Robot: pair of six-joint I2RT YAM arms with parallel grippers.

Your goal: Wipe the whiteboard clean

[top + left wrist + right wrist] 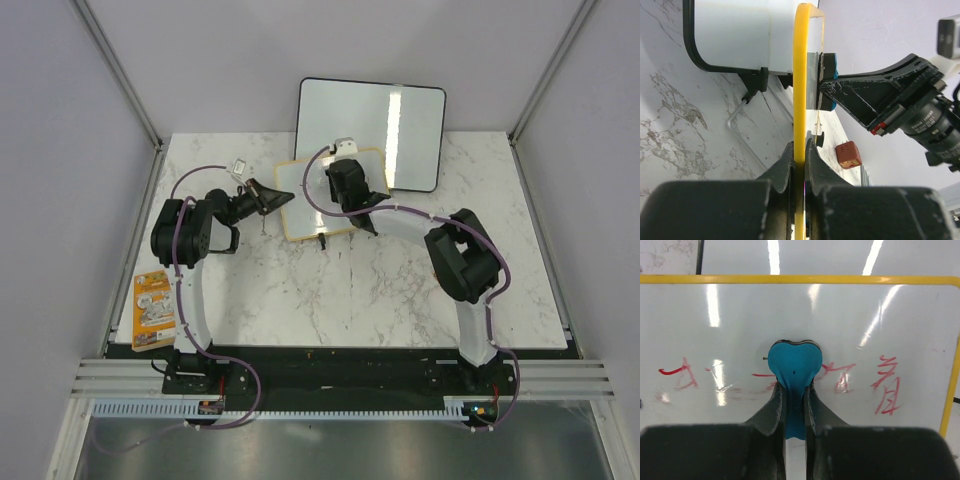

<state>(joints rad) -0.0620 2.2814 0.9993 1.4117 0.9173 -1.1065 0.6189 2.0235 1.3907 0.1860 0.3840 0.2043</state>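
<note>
Grey walls are enclosing a marble-patterned table [350,290]. Red handwriting on the whiteboard [865,330] is showing partly smeared and unreadable. The left gripper [800,150] is clamping the board's yellow frame edge. The right gripper [794,390] is pinching a blue heart-shaped eraser [794,360] against the board's face, mid-row.

The whiteboard [303,208] sits just before the larger board [372,120]; a packet [153,310] lies well apart, near-left.
</note>
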